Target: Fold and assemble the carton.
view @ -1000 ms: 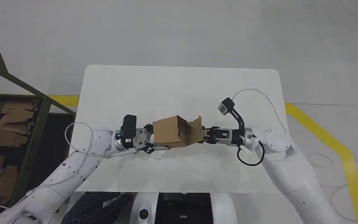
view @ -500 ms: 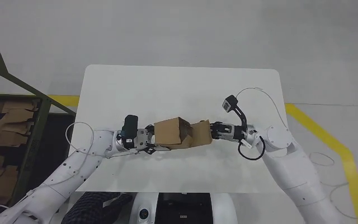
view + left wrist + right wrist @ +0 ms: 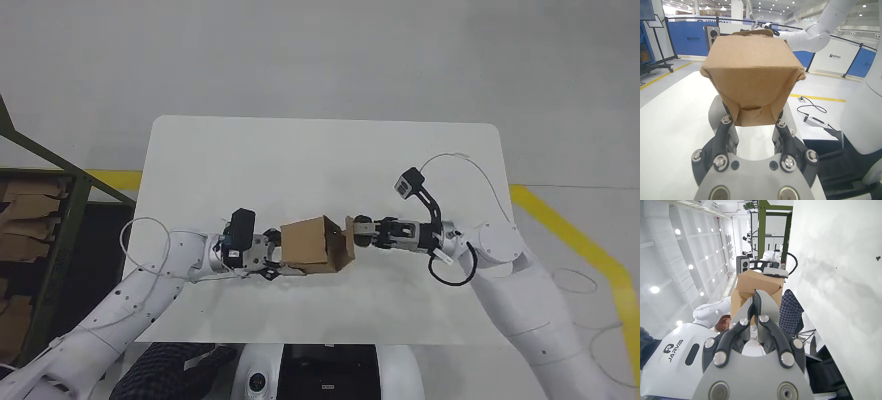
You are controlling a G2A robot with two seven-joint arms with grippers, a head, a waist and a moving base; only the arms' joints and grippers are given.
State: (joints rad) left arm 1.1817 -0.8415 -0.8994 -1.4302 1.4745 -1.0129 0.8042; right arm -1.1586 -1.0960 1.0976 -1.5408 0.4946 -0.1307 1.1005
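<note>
Holding the carton point(image 3: 315, 243) by its left end, the left gripper point(image 3: 271, 256) has its jaws clamped on the carton's body. In the left wrist view its fingers point(image 3: 715, 111) sit on either side of the body, with cardboard between them. The carton is a brown box, partly formed, over the near-middle of the white table point(image 3: 320, 160), between the two grippers. Can't tell if its base touches the tabletop. The right gripper point(image 3: 352, 227) is at the carton's right end, jaws closed tight together with nothing between them. In the right wrist view its fingertips point(image 3: 758, 296) meet right against the folded end flap.
</note>
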